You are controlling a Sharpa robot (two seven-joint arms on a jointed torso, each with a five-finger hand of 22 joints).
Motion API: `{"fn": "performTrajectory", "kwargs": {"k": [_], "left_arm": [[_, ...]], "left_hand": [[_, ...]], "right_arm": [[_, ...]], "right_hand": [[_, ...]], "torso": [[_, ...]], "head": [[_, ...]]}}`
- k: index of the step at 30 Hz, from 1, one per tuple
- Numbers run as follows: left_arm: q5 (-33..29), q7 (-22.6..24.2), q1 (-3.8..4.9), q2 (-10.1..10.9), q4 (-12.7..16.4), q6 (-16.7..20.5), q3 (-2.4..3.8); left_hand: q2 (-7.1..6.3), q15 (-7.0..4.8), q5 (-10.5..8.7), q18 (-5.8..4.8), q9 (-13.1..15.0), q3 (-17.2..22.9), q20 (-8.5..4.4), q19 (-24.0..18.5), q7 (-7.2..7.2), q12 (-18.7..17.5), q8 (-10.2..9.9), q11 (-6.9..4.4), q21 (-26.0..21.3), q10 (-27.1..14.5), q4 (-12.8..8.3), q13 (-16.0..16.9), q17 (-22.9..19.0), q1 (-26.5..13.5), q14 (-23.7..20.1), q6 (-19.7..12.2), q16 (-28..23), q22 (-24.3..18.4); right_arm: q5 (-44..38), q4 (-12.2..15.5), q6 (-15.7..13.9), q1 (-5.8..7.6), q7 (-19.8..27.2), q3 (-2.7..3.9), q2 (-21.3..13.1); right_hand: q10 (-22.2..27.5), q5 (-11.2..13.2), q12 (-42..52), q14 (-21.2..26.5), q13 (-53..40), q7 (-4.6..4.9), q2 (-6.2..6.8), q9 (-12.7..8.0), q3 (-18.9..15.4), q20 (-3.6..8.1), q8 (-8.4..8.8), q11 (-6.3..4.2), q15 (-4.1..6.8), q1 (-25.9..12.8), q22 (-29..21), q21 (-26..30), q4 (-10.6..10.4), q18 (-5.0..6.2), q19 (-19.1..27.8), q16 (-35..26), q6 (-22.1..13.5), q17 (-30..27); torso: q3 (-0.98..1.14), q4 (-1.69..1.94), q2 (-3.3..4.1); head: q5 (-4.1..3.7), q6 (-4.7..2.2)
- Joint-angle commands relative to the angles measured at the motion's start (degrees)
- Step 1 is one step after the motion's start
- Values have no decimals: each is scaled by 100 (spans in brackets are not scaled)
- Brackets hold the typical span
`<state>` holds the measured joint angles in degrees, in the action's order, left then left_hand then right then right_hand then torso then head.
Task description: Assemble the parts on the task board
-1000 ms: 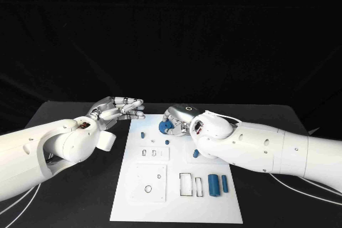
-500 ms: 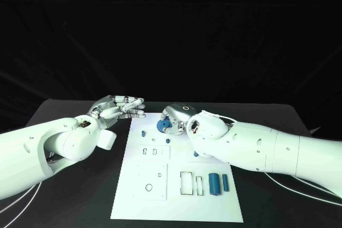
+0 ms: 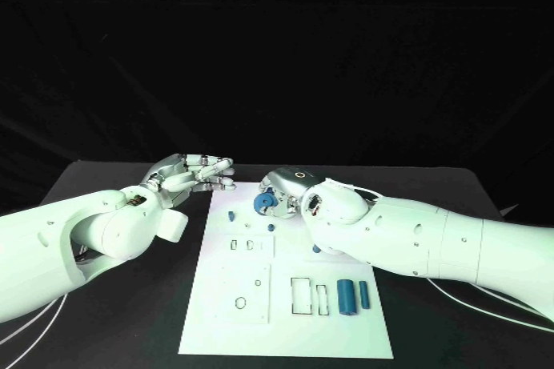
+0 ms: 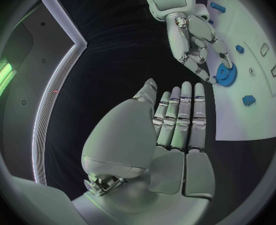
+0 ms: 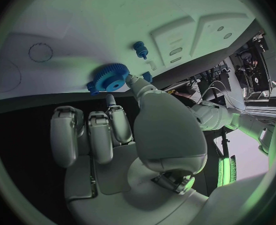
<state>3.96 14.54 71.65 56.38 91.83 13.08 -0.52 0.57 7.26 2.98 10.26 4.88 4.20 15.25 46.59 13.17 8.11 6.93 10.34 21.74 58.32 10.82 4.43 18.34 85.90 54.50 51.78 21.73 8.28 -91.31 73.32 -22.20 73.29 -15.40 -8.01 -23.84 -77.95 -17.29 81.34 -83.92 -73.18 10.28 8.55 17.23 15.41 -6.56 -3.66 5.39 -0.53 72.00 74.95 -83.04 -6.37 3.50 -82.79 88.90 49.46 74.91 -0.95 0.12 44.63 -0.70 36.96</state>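
Note:
The white task board [image 3: 289,305] lies in the middle of the black table. My right hand [image 3: 287,193] hovers over its far end and pinches a blue gear [image 3: 264,202] between thumb and a fingertip; the same gear [image 5: 108,78] sits just above the board [image 5: 113,20], near a small blue peg [image 5: 140,48]. My left hand [image 3: 190,177] is at the board's far left corner, fingers stretched out side by side, holding nothing. From the left wrist, my left hand [image 4: 172,135] points toward the right hand [image 4: 197,40] and the gear [image 4: 224,74].
Two blue cylinders [image 3: 345,294] [image 3: 365,295] lie at the board's near right, beside two slots. A blue peg [image 3: 231,217] stands near the far left, and small blue pieces [image 3: 270,228] [image 3: 316,248] sit mid-board. Bare black table [image 3: 127,321] flanks the board.
My right hand has edged slightly to the left with the gear still in it. The left hand has hardly moved.

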Motion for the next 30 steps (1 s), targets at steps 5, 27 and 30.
{"fn": "performTrajectory", "kwargs": {"k": [5, 27, 30], "left_arm": [[-26, 27, 9, -5, 10, -72, 4], [-26, 24, 8, 3, -2, -62, 4], [-26, 25, 8, 6, -7, -60, 4]], "left_hand": [[6, 12, -14, 20, 9, 17, 39, 16, 44, 32, 8, -14, -38, -19, 24, 8, -5, -52, 41, -31, -29, -5], [6, 12, -14, 20, 9, 17, 39, 16, 44, 32, 8, -14, -38, -19, 24, 8, -5, -52, 41, -31, -29, -5], [6, 12, -14, 20, 9, 17, 39, 16, 44, 32, 8, -14, -38, -19, 24, 8, -5, -52, 41, -31, -29, -5]], "right_arm": [[31, 60, 120, -1, -3, -2, -70], [368, 15, 401, 3, 29, -4, -171], [362, 54, 335, 3, 19, -4, -209]], "right_hand": [[18, -21, -10, -537, -12, -4, -64, -14, -219, -58, -4, -2, -51, -208, 482, 33, -244, -73, -5, -29, -11, 1210], [6, -108, 11, -540, -43, -35, -252, -14, -388, -41, -3, -26, -31, -416, 500, 44, -653, -73, -16, -21, 136, 1223], [1, -110, 15, -540, -51, -35, -255, -15, -387, -41, -2, -26, -31, -413, 504, 41, -655, -75, -19, -21, 134, 1223]], "torso": [[3, 0, 2], [-1, 4, 0], [1, -1, 0]], "head": [[0, -3], [-7, 4], [-4, 7]]}}
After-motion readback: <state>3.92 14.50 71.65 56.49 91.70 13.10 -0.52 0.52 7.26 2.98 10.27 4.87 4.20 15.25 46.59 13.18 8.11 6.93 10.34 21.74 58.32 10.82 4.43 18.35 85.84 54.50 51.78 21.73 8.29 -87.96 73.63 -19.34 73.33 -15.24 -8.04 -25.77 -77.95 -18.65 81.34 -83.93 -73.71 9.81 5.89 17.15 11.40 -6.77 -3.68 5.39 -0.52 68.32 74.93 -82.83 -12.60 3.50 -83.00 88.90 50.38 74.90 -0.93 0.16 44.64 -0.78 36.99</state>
